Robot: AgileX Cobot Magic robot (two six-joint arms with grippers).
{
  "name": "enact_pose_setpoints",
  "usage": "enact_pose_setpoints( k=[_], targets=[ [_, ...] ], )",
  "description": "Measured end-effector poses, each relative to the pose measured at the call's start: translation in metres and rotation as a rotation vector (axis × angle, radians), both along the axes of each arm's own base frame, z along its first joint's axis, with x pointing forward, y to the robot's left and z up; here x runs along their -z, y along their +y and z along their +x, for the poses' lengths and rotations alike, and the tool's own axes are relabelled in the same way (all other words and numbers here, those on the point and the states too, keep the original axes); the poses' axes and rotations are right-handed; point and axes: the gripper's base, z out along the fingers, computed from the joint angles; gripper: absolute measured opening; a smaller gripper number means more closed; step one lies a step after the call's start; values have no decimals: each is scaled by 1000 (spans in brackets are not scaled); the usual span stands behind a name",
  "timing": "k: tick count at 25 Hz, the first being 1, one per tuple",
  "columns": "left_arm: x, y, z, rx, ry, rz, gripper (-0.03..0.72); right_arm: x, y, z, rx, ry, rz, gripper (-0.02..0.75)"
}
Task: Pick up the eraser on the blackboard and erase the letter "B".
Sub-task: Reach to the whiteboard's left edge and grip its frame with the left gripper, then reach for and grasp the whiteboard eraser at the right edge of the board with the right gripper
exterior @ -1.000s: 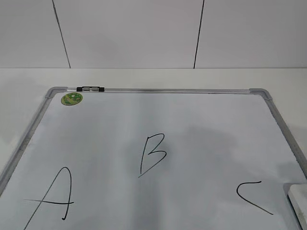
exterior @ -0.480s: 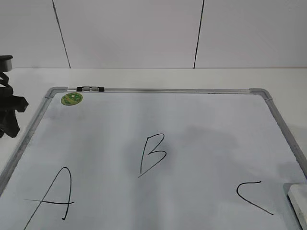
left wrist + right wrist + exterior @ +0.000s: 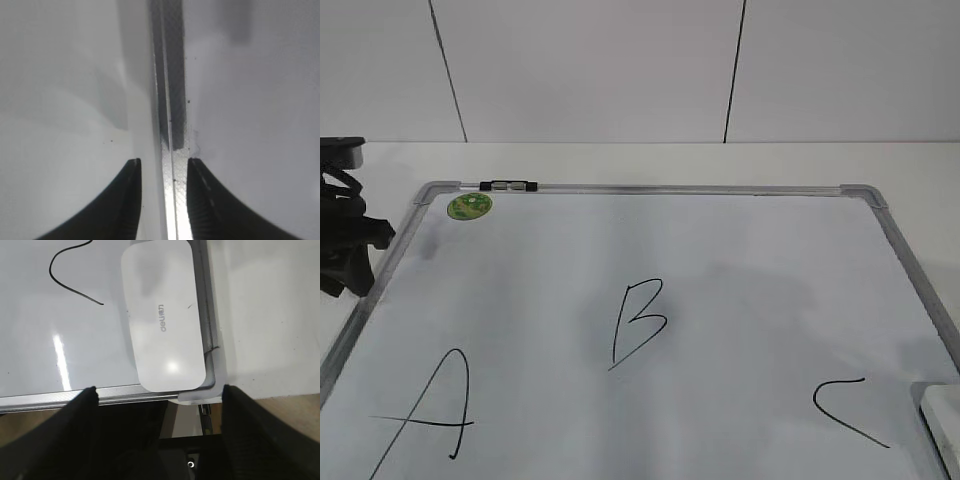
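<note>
Lying on a white table point(image 3: 620, 160), blackboard point(image 3: 740, 240), white wall panels point(image 3: 590, 70) behind

Exterior view slants down on the blackboard point(image 3: 720, 250); both wrist views face its frame closely.

White wall panels point(image 3: 590, 70), divided by two thin dark vertical seams point(image 3: 734, 70), are standing behind a white tabletop point(image 3: 650, 162). Soft overhead light is casting diffuse shadows. In the right wrist view, a brownish floor point(image 3: 300, 405) is showing beyond the table edge.
</note>
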Motion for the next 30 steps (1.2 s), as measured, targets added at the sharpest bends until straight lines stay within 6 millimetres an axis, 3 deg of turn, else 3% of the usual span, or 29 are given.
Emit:
enact_pose_setpoints(
  k=[7,20,22,27,30],
  targets=[
    [16,0,3,4,33,10,237,0,0,0,0,0,0,585],
    [20,0,6,5,39,13,235,0,0,0,0,0,0,585],
    [20,0,6,5,39,13,211,0,0,0,0,0,0,585],
    [20,0,6,-7,45,5,33,0,0,0,0,0,0,585],
    [20,-1,6,-25,48,-4,18,0,0,0,0,0,0,585]
  ],
)
